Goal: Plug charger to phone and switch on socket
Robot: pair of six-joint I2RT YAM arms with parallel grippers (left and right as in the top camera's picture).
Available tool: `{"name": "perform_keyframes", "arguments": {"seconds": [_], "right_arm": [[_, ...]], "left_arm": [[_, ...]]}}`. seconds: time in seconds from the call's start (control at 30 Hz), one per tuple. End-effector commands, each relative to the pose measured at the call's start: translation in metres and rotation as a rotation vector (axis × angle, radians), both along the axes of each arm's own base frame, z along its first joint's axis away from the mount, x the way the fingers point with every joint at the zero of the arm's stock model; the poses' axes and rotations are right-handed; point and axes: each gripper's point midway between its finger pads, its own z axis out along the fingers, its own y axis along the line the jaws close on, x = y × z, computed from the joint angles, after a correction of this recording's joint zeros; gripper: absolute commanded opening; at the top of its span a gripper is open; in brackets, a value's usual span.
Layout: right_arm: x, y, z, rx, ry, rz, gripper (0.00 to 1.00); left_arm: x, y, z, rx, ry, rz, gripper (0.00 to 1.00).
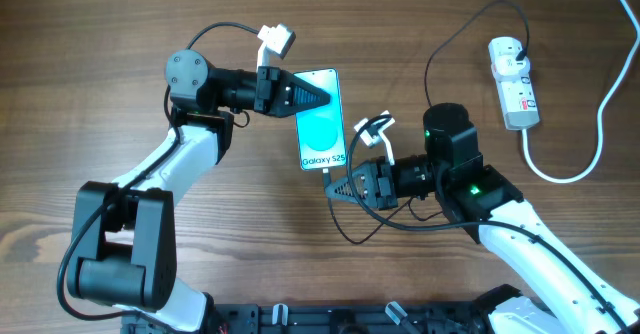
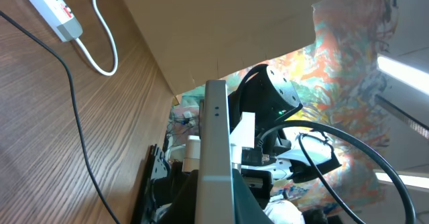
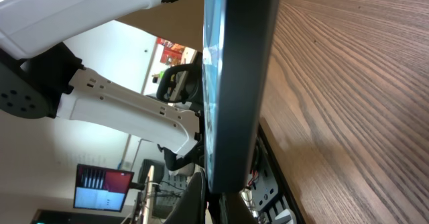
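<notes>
The phone (image 1: 322, 119), cyan screen with a "Galaxy S25" strip, is held tilted above the table. My left gripper (image 1: 300, 94) is shut on its upper left edge; the left wrist view shows the phone's grey edge (image 2: 216, 150) between the jaws. My right gripper (image 1: 340, 186) is shut on the charger's cable just below the plug, right at the phone's bottom end (image 3: 241, 83). The plug itself shows just above the finger tips. The charger's black cable (image 1: 440, 54) loops back to the white socket (image 1: 513, 84) at the far right. The socket also shows in the left wrist view (image 2: 53, 9).
The socket's thick white cord (image 1: 600, 124) curls off the right edge of the wooden table (image 1: 150, 34). Slack black cable (image 1: 360, 236) lies under the right arm and crosses the table in the left wrist view (image 2: 74, 117). A black rail runs along the front edge (image 1: 350, 319).
</notes>
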Motion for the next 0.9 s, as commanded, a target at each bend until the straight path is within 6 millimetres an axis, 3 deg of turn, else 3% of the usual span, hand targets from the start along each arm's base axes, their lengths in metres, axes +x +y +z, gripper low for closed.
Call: {"name": "perform_keyframes", "arguments": {"seconds": [0.0, 0.73, 0.87], "right_arm": [[-0.004, 0.001, 0.001, 0.009, 0.012, 0.022, 0.04], [0.005, 0.002, 0.000, 0.002, -0.020, -0.015, 0.04], [0.010, -0.004, 0.003, 0.015, -0.017, -0.023, 0.04]], "left_arm": [[0.000, -0.001, 0.007, -0.002, -0.016, -0.007, 0.04], [-0.013, -0.017, 0.006, -0.001, -0.015, -0.062, 0.04], [-0.018, -0.016, -0.004, 0.004, 0.011, -0.064, 0.04]]}}
